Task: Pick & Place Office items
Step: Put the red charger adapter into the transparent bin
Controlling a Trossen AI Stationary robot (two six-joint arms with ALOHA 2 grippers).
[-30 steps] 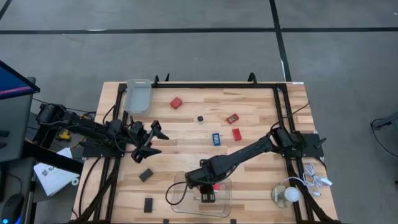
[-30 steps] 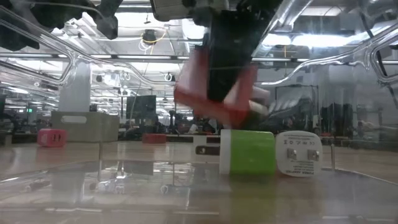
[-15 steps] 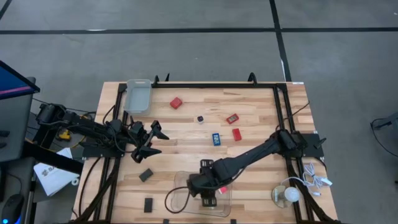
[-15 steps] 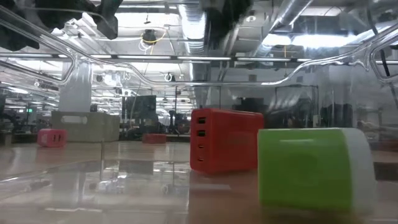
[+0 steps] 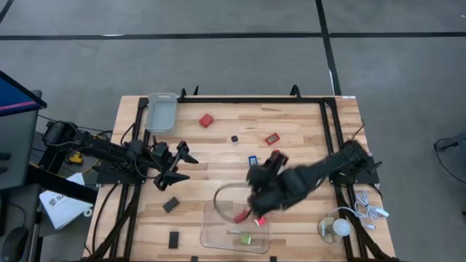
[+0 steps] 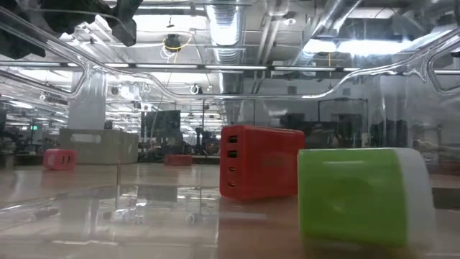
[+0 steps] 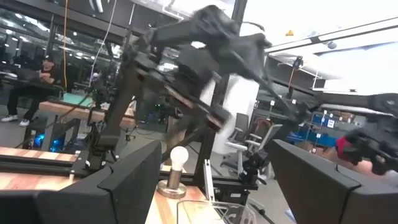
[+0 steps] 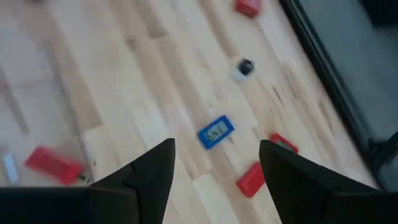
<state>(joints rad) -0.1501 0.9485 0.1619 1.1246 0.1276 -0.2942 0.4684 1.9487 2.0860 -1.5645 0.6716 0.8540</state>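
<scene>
My right gripper (image 5: 256,177) (image 8: 216,180) is open and hovers over the table between the clear tray (image 5: 211,233) and the blue piece (image 5: 253,160) (image 8: 216,132). A red block (image 5: 244,216) (image 6: 260,162) stands on the tray floor beside a green piece (image 5: 246,239) (image 6: 356,193). Loose on the wood lie red blocks (image 5: 207,120) (image 5: 272,138) (image 5: 277,156), a dark bit (image 5: 235,139) (image 8: 244,67) and two flat black rectangles (image 5: 171,205) (image 5: 175,239). My left gripper (image 5: 178,164) (image 7: 211,186) waits open at the table's left.
A grey tray (image 5: 162,111) sits at the far left corner. The white bulb (image 5: 336,228) (image 7: 179,155) with its cable stands at the near right corner. Black frame rails run along the table's edges. Bare wood shows in the far middle.
My right gripper has let go of the red block inside the clear tray, then risen and swung toward the far right, over the blue piece. The red block now stands on the tray floor. The green piece has shifted toward the near edge.
</scene>
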